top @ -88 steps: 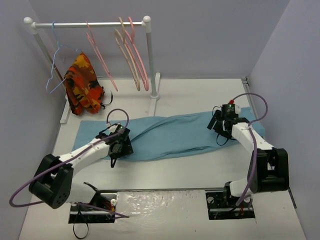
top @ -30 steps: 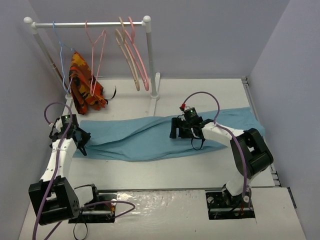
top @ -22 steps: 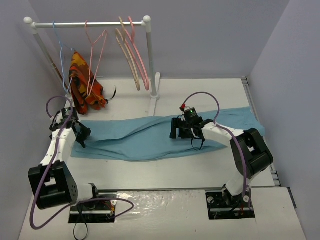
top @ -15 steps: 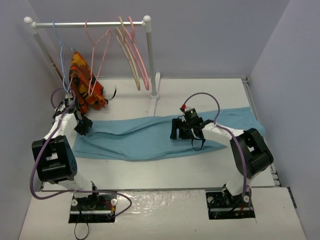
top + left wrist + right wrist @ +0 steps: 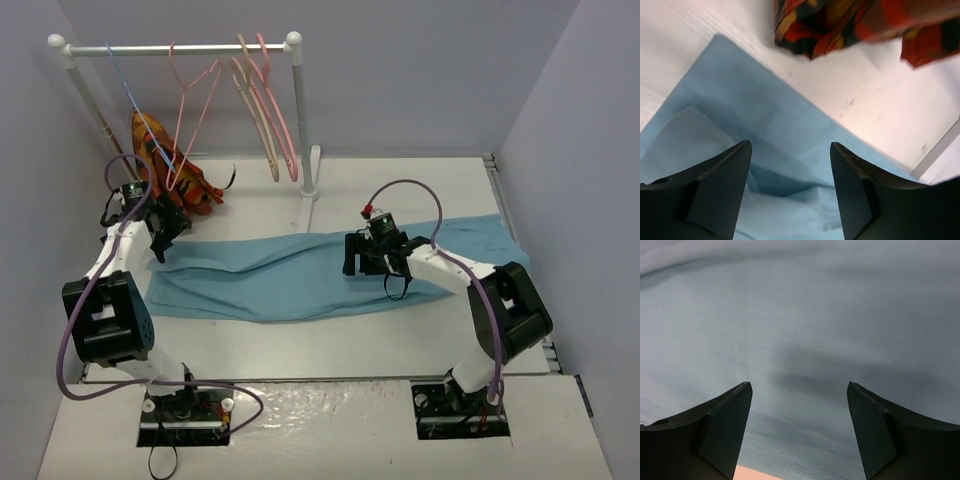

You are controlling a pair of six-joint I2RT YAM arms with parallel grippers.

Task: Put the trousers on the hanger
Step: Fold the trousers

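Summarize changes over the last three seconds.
Left gripper went from the trousers' left part to their left end and opened a little more. Right gripper moved from the right end to the middle, open. The trousers still lie flat; hanger still on the rail.

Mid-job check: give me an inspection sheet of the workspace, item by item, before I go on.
Surface: white table, nothing spilled.
Job's things: trousers lie flat and wrinkled across the table; hanger hangs tilted on the rail, nothing on it.
Clutter: patterned cloth at the far left; blue wire hanger and thick hangers on the rail.
Grippers: left gripper open over the trousers' left corner, holding nothing; right gripper open over their middle, holding nothing.
Cables: a purple cable loops over each arm; the left one passes close to the patterned cloth.
Surroundings: plain walls; nothing else seen.
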